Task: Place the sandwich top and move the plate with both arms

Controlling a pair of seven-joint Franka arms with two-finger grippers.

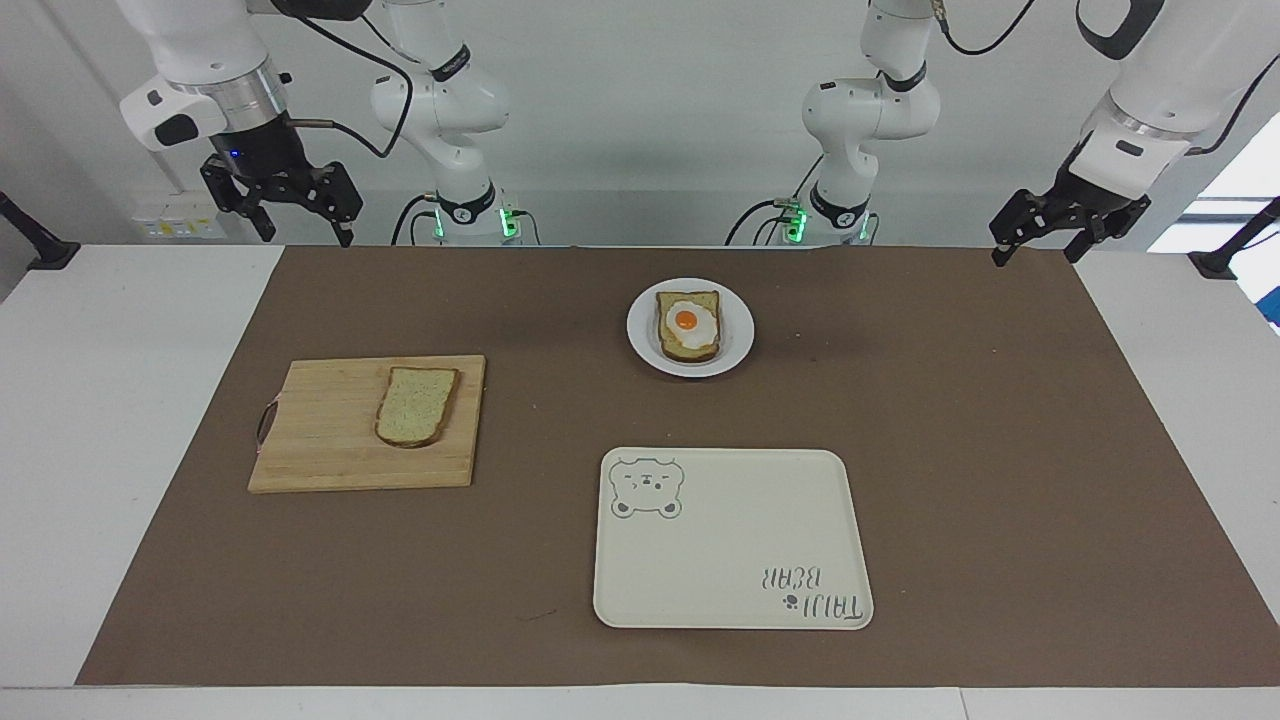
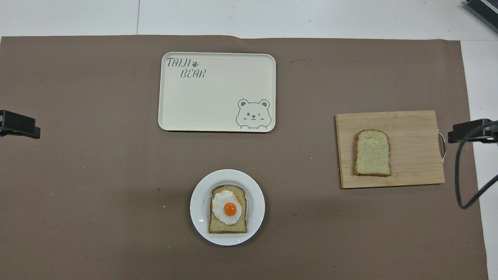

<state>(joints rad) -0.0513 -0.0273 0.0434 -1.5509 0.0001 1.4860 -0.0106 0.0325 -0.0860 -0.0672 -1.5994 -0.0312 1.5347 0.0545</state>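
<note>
The sandwich top [image 1: 416,405] lies on a wooden cutting board [image 1: 330,440] toward the right arm's end of the counter [image 1: 140,400]; the plate [image 1: 735,340] sits nearer the robots. Both grippers – left gripper [image 1: 1035,245], right gripper [image 1: 300,215] – hang released, holding nothing, over the counter's 2 ends.

the words "taiji bear", with a small paw print after "taiji", stand in grey lettering in one corner of the cream tray [image 2: 218,116], reading upright in the overhead view and upside down in the facing view. a winking bear's face is drawn in the diagonally opposed corner of the same tray. no other lettering, number or label can be read on the table or on the arms.
</note>
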